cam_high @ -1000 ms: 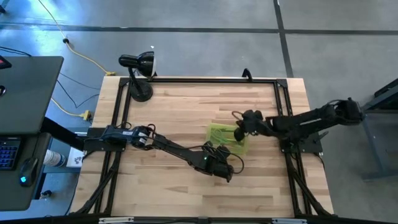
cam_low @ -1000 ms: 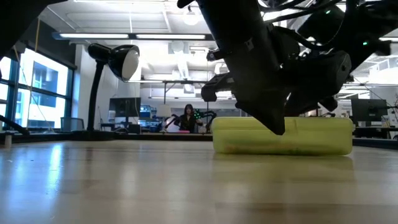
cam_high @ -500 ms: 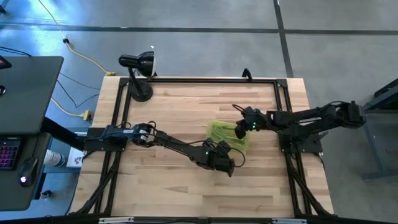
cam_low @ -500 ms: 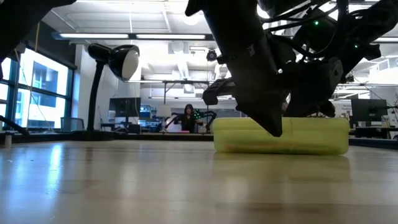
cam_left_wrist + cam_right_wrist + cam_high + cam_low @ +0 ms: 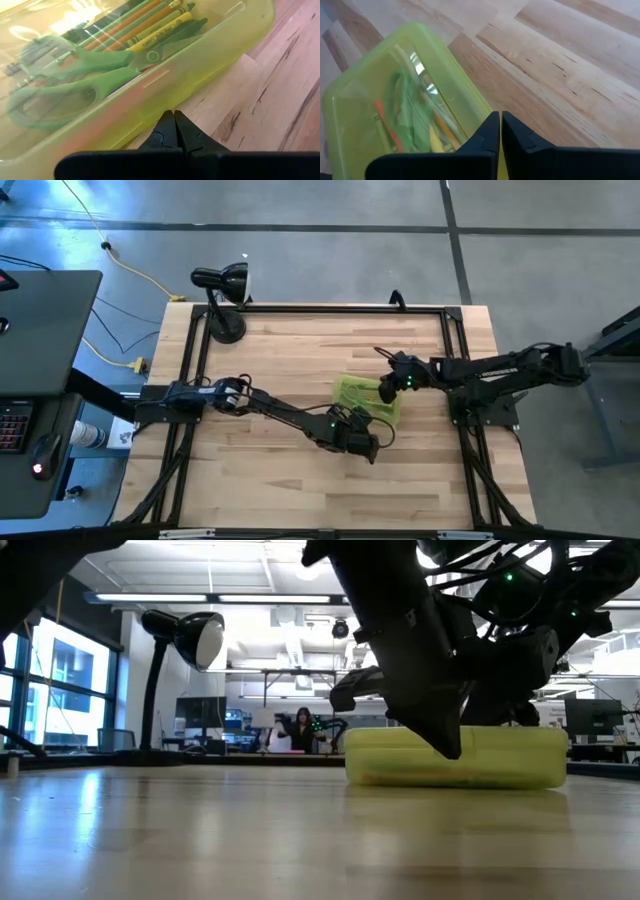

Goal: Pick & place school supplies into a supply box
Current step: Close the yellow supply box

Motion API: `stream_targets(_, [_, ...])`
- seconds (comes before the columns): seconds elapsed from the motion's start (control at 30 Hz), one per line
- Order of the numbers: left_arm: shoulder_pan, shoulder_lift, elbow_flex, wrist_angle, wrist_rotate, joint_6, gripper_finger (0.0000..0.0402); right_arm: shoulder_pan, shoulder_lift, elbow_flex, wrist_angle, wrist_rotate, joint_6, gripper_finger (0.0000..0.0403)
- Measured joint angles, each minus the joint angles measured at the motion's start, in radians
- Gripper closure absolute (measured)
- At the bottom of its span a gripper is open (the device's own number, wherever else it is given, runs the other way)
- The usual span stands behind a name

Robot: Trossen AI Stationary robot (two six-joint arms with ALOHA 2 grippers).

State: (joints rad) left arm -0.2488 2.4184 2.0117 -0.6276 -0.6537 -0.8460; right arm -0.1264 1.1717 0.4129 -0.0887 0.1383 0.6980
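I see the wooden table [image 5: 270,360] from above, framed by a dark rail. My left arm [image 5: 270,412] reaches across it from the left side toward the middle, and my right arm [image 5: 500,368] comes in from the right edge. A black lamp [image 5: 222,290] stands at the table's far left corner, well apart from the work; in the low view it rises at the left [image 5: 180,650].

The box [image 5: 365,398] lies flat on the table near the middle, a little to the right, its lid down. In the low view it is a long yellow-green slab [image 5: 500,758] resting on the wood. Both grippers are at it, one on each side.

My left gripper [image 5: 365,448] sits at the box's near long side. In its wrist view the fingers [image 5: 167,131] are pressed together, their tip right at the box wall [image 5: 200,70]; I cannot tell whether they touch it. My right gripper [image 5: 385,388] is at the box's far long side. Its fingers [image 5: 492,132] are also pressed together, and their tip overlaps the box's long edge; contact there is unclear too. Neither gripper holds anything.

Through the translucent plastic I make out the supplies inside: green scissors [image 5: 75,80] lying flat, and beside them a row of pencils [image 5: 150,22], orange, yellow and green, running along the box's length. The right wrist view shows the same contents only as a blur.

Far behind the table, a person [image 5: 298,730] is in the room.
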Motion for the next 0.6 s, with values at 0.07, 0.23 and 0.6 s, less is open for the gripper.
stream_targets(0.07, [0.005,0.000,0.000,0.001,-0.002,0.000,0.0392,0.012,0.000,-0.001,-0.001,0.007,0.000,0.0403])
stream_targets(0.23, [0.016,-0.003,0.000,-0.001,0.018,0.000,0.0392,0.048,0.000,-0.002,-0.007,0.054,0.002,0.0403])
stream_targets(0.6, [0.018,-0.003,0.000,-0.004,0.043,0.003,0.0392,0.089,0.001,-0.002,-0.023,0.143,0.004,0.0403])
